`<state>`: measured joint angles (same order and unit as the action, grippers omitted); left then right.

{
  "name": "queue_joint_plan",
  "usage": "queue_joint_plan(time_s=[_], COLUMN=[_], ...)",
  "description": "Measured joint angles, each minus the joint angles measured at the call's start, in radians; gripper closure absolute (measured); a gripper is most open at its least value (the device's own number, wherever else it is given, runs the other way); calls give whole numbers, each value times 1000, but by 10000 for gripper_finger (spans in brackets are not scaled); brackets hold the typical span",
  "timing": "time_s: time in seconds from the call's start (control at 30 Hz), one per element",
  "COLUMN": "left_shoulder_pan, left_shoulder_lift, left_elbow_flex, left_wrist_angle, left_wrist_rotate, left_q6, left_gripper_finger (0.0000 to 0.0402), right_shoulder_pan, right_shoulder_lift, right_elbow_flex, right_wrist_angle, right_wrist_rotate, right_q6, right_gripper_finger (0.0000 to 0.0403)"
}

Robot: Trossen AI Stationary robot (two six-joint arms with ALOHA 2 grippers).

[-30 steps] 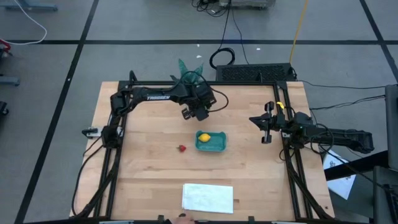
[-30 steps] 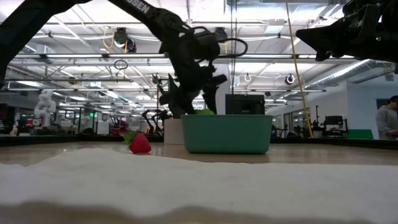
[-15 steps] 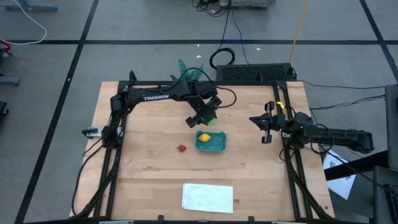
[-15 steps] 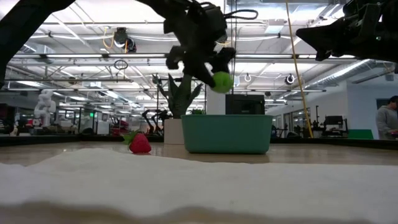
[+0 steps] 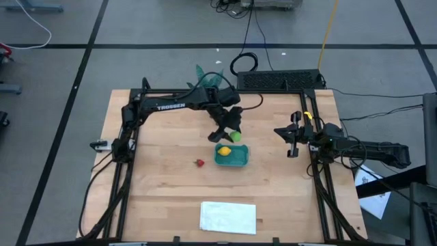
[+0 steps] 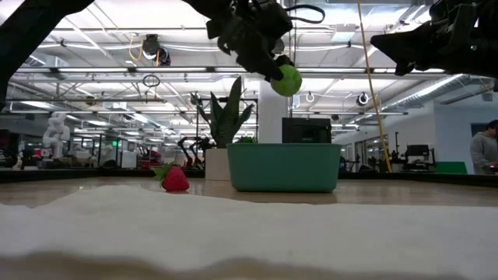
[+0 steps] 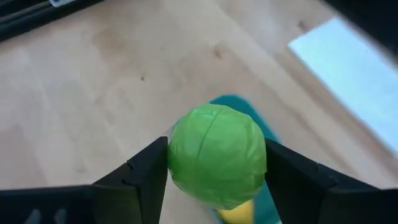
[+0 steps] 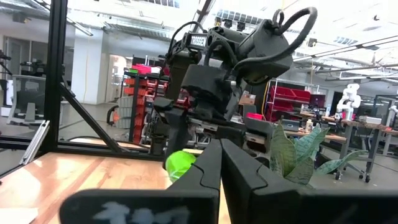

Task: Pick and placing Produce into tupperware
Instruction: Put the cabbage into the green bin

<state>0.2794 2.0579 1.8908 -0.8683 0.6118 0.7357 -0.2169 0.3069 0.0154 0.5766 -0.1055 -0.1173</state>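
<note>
My left gripper (image 5: 231, 131) is shut on the lime-green ball (image 7: 216, 155) and holds it in the air above the far rim of the teal tupperware (image 5: 233, 157). In the low view the ball (image 6: 286, 80) hangs well above the tupperware (image 6: 284, 167). The yellow lemon (image 5: 223, 151) lies inside the tupperware. On the wood to its left rests the red strawberry (image 5: 199, 162). My right gripper (image 5: 292, 141) waits shut near the table's right edge, raised off the wood. My left gripper pinches the ball's two opposite sides (image 7: 177, 163) between its two fingers (image 7: 146, 174). The fingers slant down from the table's far side. The ball is lifted clear, over the tupperware's far part.
A potted plant (image 5: 208, 80) in a white pot (image 6: 216, 164) stands at the table's far edge behind the left arm. A flat white sheet (image 5: 228, 216) lies near the front edge. Bare wood lies to the left and right of the tupperware.
My left gripper has risen from low beside the plant, carrying the green ball up and toward the near edge until it is over the tupperware's far rim. Its wrist has rolled, so the ball now shows from above. The ball is lifted clear of the table.
</note>
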Motion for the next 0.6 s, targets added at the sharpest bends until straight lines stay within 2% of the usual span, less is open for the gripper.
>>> queue_joint_plan(time_s=[0.37,0.6], left_shoulder_pan=[0,1], left_shoulder_lift=[0,0], left_elbow_flex=[0,0], left_wrist_angle=[102,116], left_wrist_rotate=[104,166], left_q6=[-349,-455], left_gripper_finger=[176,176], right_shoulder_pan=[0,0], right_shoulder_lift=[0,0], right_elbow_flex=[0,0], right_wrist_angle=[11,10], right_wrist_rotate=[0,0], right_q6=[0,4], right_gripper_finger=[403,403])
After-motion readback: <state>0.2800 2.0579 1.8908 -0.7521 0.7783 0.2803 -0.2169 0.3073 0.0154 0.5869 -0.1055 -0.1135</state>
